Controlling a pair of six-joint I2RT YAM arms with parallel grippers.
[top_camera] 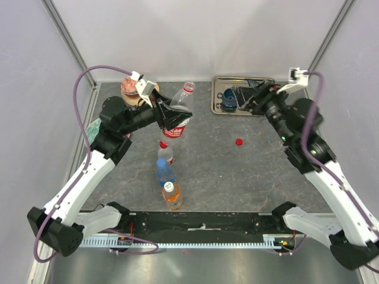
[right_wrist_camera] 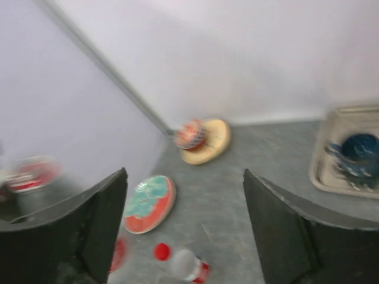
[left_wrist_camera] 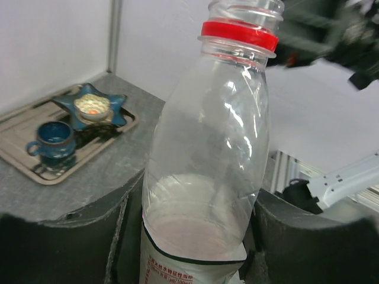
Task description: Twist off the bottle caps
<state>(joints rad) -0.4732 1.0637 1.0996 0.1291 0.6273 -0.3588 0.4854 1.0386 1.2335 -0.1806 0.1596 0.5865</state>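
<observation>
The left gripper [top_camera: 170, 118] clamps the tilted bottle [left_wrist_camera: 207, 148]; its neck is bare; the red cap [top_camera: 239, 141] lies loose on the table [top_camera: 266, 171]; the right gripper [right_wrist_camera: 185, 225] gapes empty.

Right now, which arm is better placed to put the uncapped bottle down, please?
Left: its gripper holds the uncapped bottle; the right gripper is open and empty near the tray.

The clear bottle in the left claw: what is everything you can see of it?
The clear bottle is thin see-through plastic, seemingly empty, with a red ring under bare neck threads, no cap on. A printed label wraps its lower part. The left gripper clamps its sides, holding it tilted, neck toward the far wall.
</observation>
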